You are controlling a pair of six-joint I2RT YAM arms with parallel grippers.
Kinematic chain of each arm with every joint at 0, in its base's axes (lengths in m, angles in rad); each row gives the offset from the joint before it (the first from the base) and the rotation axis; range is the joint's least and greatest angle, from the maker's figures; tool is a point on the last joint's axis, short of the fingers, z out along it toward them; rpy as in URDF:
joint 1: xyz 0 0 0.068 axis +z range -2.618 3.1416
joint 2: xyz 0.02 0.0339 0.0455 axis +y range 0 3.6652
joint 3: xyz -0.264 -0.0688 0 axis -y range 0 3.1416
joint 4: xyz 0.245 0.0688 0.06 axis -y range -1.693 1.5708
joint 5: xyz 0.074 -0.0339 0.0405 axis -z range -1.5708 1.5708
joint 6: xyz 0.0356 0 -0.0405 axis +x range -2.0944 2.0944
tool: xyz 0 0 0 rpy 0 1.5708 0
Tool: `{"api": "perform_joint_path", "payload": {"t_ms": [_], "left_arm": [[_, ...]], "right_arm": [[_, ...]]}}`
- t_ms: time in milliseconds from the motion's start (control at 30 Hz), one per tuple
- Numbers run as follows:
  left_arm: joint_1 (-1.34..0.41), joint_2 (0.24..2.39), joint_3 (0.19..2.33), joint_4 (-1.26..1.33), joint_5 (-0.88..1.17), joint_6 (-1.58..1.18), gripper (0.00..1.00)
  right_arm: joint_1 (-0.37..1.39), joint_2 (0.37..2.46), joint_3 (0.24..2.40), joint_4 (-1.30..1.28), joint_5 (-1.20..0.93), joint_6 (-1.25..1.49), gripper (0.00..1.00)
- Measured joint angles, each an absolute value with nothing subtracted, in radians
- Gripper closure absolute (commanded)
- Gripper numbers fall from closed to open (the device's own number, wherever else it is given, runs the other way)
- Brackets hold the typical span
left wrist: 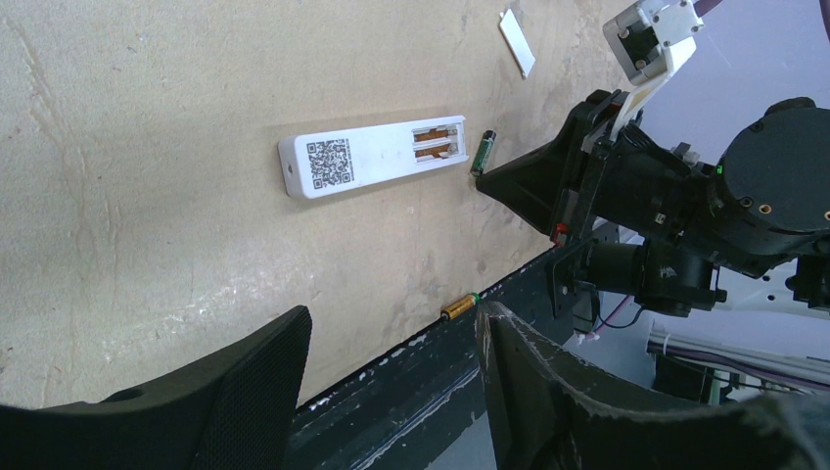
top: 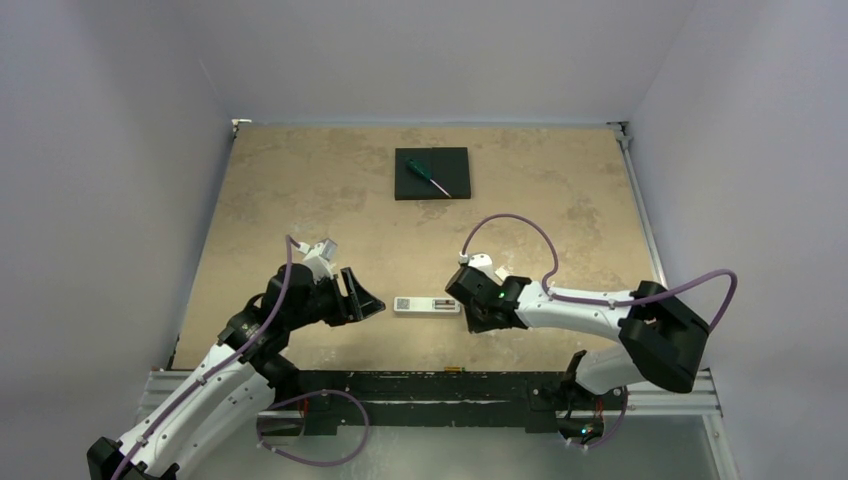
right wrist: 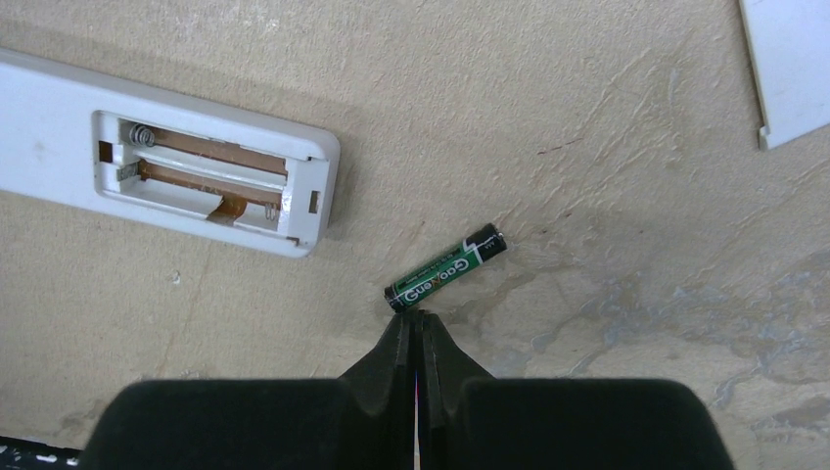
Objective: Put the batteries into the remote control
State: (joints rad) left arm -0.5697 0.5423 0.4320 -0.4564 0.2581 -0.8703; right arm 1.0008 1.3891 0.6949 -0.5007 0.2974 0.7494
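Right tool (right wrist: 419,318), pressed together, has its tips at the lower-left end of the green battery (right wrist: 446,267), whose axis runs toward upper right, just right of the empty bay (right wrist: 210,186) of the remote (right wrist: 59,117); left tool (left wrist: 393,313), spread apart, lies farther

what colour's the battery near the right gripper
Battery: green and black with pale lettering; right wrist view.

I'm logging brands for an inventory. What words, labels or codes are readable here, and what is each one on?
"GeoNeng", as best it reads, with a small plus sign at one end: on the dark battery.
QR code, no words beside it: on the back of the remote control.
Goldish battery: any print is too small to read.
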Motion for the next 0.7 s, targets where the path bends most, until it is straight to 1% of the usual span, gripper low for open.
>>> {"api": "perform_joint_path", "payload": {"t_ms": [700], "left_arm": [[-0.570, 0.543, 0.432, -0.456, 0.258, -0.870, 0.38]], "right_arm": [[0.982, 1.419, 0.703, -0.458, 0.338, 0.804, 0.96]]}}
